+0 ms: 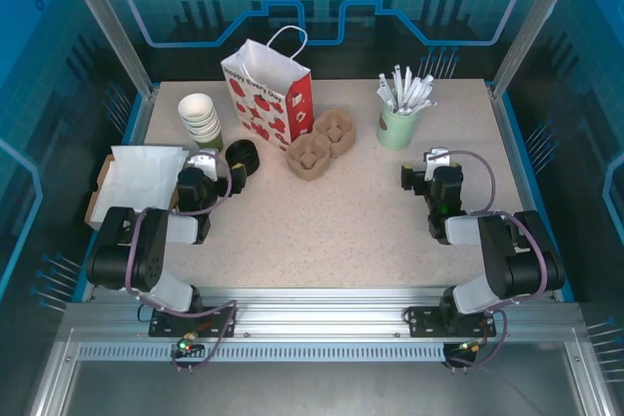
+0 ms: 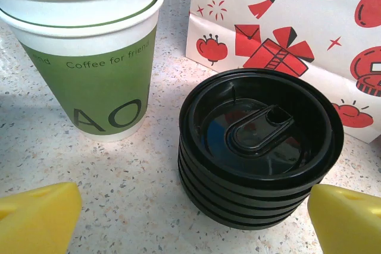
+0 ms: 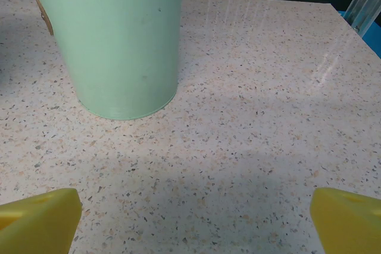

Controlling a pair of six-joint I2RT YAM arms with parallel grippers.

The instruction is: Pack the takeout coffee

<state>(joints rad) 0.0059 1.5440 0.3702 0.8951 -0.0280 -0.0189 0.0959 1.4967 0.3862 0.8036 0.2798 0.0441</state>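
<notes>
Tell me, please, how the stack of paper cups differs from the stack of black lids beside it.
The paper cups are green with white rims and lettering; the black lids are plain glossy black. The cups stand taller and taper downward; the lids sit low and wide. Both are nested stacks on the speckled table.

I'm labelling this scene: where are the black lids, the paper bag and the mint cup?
black lids (image 2: 262, 129): left wrist view, top lid's centre.
paper bag (image 1: 261, 99): top view, front face.
mint cup (image 3: 113, 40): right wrist view, side wall.

Overhead camera overlooks table (image 1: 370, 211); wrist cameras skim it.
</notes>
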